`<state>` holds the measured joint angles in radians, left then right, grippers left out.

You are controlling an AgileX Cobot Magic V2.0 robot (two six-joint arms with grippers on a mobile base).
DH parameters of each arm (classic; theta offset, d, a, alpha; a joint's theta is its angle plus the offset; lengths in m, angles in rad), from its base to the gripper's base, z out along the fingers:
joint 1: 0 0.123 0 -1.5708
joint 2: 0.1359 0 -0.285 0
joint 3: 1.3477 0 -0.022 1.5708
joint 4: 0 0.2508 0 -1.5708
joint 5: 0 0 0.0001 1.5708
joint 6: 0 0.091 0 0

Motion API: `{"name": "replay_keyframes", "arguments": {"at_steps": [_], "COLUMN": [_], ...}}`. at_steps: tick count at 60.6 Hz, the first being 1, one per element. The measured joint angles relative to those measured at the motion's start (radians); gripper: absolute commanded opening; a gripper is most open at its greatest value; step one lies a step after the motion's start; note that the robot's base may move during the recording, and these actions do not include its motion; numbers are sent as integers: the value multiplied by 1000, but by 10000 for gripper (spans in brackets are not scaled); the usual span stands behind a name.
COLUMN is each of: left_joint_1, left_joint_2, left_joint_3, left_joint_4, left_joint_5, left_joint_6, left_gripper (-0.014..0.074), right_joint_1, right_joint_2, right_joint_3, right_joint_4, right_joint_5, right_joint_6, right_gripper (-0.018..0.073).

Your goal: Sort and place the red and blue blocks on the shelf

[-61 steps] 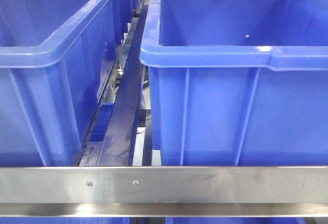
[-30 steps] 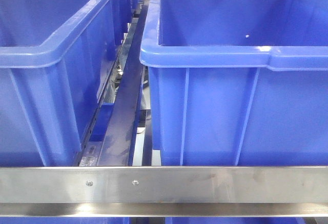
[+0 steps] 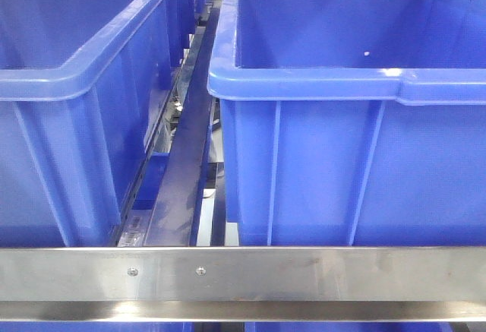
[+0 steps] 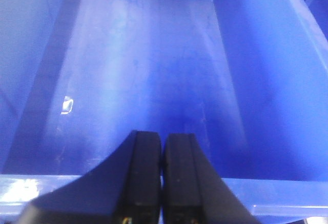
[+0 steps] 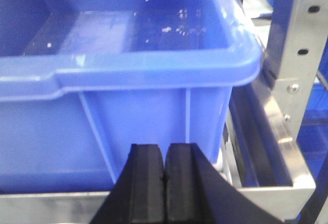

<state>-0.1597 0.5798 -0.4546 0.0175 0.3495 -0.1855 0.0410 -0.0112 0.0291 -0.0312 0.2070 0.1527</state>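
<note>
In the front view we see two blue bins (image 3: 334, 104) behind the shelf (image 3: 304, 271) rail; no block is visible. The left gripper (image 4: 163, 178) is fully closed and empty over a bare bin floor (image 4: 148, 75). The right gripper (image 5: 165, 183), likewise closed and empty, faces the bin wall (image 5: 148, 126), probably parked.

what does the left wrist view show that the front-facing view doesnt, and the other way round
Only the left wrist view shows the black left gripper, its fingers pressed together with nothing between them, and the bare floor of a large blue plastic bin. Only the front-facing view shows the stainless-steel shelf rail with two screws, and two bins side by side. Both show blue bins; neither shows a red or blue block.
</note>
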Motion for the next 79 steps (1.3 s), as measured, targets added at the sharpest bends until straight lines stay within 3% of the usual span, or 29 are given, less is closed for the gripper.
{"name": "replay_keyframes", "arguments": {"at_steps": [79], "left_joint_1": [0], "left_joint_2": [-8], "left_joint_3": [4], "left_joint_4": [0], "left_joint_5": [0], "left_joint_6": [0], "left_gripper": [136], "right_joint_1": [0], "right_joint_2": [0], "right_joint_3": [0], "right_joint_4": [0], "right_joint_5": [-2], "right_joint_6": [2], "right_gripper": [53]}}
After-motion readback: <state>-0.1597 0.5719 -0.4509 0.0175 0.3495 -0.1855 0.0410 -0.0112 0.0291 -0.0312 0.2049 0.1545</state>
